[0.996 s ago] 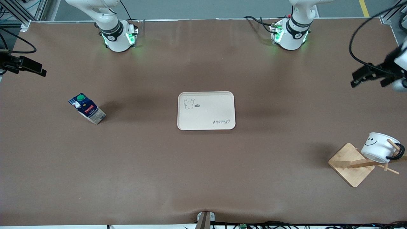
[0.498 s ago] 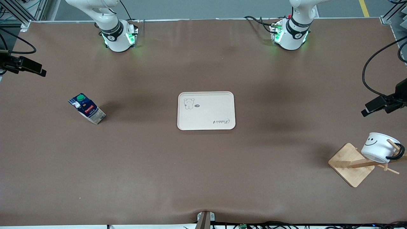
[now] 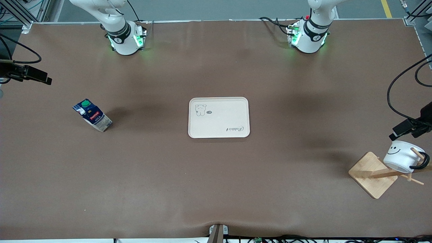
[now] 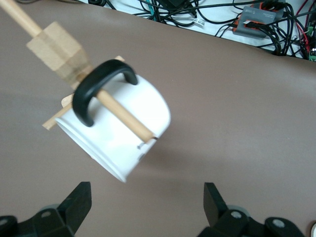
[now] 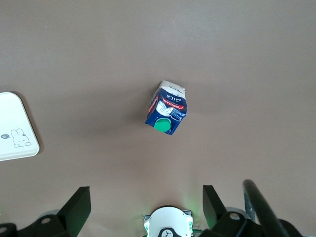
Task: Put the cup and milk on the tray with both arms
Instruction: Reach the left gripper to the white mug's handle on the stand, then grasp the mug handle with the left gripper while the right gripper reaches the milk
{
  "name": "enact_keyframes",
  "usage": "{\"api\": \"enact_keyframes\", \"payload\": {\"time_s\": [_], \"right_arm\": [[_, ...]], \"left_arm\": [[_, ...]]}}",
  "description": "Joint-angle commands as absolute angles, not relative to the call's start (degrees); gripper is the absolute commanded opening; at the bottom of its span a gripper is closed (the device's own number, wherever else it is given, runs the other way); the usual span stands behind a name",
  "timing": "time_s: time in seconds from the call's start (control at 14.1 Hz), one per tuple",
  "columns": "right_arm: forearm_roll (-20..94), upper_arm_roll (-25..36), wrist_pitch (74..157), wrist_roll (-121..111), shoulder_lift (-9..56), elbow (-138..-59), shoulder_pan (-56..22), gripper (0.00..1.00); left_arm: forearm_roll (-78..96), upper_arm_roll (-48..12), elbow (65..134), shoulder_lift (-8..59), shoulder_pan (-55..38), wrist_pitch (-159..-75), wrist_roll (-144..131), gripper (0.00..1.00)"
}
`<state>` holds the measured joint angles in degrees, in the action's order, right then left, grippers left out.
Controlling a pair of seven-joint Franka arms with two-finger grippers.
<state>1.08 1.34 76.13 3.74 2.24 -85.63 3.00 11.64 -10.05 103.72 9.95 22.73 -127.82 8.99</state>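
On the brown worktop nothing is being held yet; the first step, the reaching, is being done. The cream tray is lying bare in the middle of the worktop, with neither thing on it. At the left arm's end, a wooden rack is standing, nearer to the front camera than the tray, and the cup is being carried on one of its pegs by its black handle, tipped on its side. At the right arm's end, well apart from the tray, the milk is standing upright.

The left hand is being held just above the cup, with its fingers spread wide. The right hand is being held up over the worktop's edge at the right arm's end, not yet over the milk, with its fingers wide too.

Next, the cup probably needs to be gripped and slid off along its peg, not pulled straight up. The milk needs to be reached and gripped.

Compared with half a second ago, the left hand is being brought closer to the cup, and the right hand is being moved only a little. The cup, milk and tray are being left where they were.
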Motion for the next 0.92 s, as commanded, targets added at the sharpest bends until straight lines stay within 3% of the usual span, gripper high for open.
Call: {"api": "enact_keyframes", "payload": {"time_s": [0.0, 0.28, 0.85], "right_arm": [[1.14, 0.88, 76.2, 3.34, 2.37, -86.04, 3.08, 1.0], [1.14, 0.88, 75.94, 3.34, 2.72, -85.96, 3.08, 1.0], [1.14, 0.97, 75.32, 3.25, 3.95, -86.22, 3.6, 1.0]], "left_arm": [[13.36, -10.37, 102.05, 11.59, 23.55, -129.11, 10.55, 1.0], [13.62, -10.46, 96.16, 17.21, 23.47, -129.11, 10.46, 1.0], [16.96, -10.37, 97.38, 17.84, 23.73, -131.4, 13.36, 1.0]]}}
